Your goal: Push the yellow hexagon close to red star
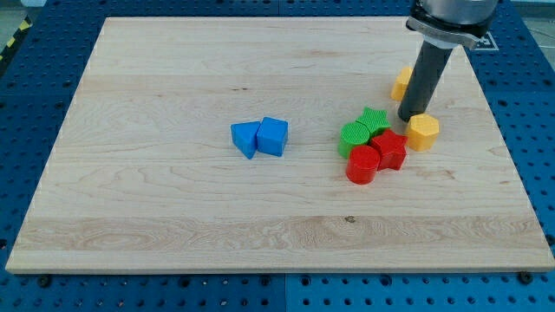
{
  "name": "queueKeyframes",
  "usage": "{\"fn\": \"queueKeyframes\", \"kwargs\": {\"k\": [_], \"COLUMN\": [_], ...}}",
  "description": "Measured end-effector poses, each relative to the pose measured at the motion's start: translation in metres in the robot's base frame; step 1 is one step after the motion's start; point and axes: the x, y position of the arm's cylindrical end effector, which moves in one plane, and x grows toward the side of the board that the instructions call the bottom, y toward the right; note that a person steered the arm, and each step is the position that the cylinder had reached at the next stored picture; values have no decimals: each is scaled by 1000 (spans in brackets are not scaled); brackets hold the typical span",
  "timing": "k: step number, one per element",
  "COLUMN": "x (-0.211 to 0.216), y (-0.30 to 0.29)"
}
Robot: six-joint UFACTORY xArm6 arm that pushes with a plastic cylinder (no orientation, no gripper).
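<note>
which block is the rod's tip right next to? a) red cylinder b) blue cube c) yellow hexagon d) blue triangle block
c: my tip sits at the upper-left edge of the yellow hexagon, which lies just to the view's right of the red star; the two blue blocks lie far off to the view's left.

Pale wooden board [173, 208] on a blue perforated bench [35, 104]. Directly on it, taking the red star [389, 149] as landmark: red cylinder [362, 165] touching at its lower left; green cylinder [354, 137] and green star [374, 120] just above and to the left, touching; yellow hexagon [423, 132] just beside on the right; second yellow block [401, 83] further up, partly hidden, shape unclear; blue triangle [245, 138] and blue cube [272, 136], touching, well apart on the left. My tip [406, 118] above the star, at the hexagon's upper left.
</note>
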Motion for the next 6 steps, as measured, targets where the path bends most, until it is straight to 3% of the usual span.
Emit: {"fn": "queueKeyframes", "kwargs": {"k": [2,6], "x": [-17,9], "y": [2,34]}}
